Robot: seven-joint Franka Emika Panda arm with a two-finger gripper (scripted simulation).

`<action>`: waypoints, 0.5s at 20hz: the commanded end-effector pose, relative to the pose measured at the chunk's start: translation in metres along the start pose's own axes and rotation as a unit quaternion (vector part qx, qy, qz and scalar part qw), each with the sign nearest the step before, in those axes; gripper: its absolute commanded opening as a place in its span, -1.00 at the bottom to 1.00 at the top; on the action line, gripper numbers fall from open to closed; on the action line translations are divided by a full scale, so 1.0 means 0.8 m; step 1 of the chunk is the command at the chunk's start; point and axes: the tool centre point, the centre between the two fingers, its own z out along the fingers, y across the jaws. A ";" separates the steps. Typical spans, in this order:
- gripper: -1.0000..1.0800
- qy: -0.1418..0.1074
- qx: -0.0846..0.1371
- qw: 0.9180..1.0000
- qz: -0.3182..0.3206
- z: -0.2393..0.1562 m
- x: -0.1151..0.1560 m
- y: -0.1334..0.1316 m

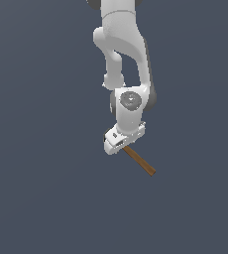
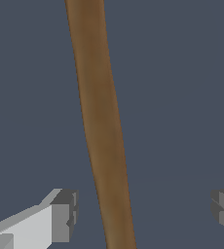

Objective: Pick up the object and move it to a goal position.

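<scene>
open gripper (image 2: 143, 214) straddling the wooden stick (image 2: 102, 126) at frame centre, not yet clamped.
off-centre between fingers (image 2: 60, 219): closing could nudge, twist or slip it.

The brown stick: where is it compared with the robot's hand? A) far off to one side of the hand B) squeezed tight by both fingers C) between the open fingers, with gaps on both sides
C: in the wrist view the brown stick runs between the hand's spread fingers, with gaps on both sides.
</scene>
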 end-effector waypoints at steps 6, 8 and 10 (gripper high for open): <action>0.92 0.000 0.000 1.000 -0.002 0.037 -0.001 -0.001; 0.92 0.000 0.000 1.000 -0.002 0.048 -0.001 -0.001; 0.92 0.000 0.000 1.000 -0.003 0.055 -0.001 -0.001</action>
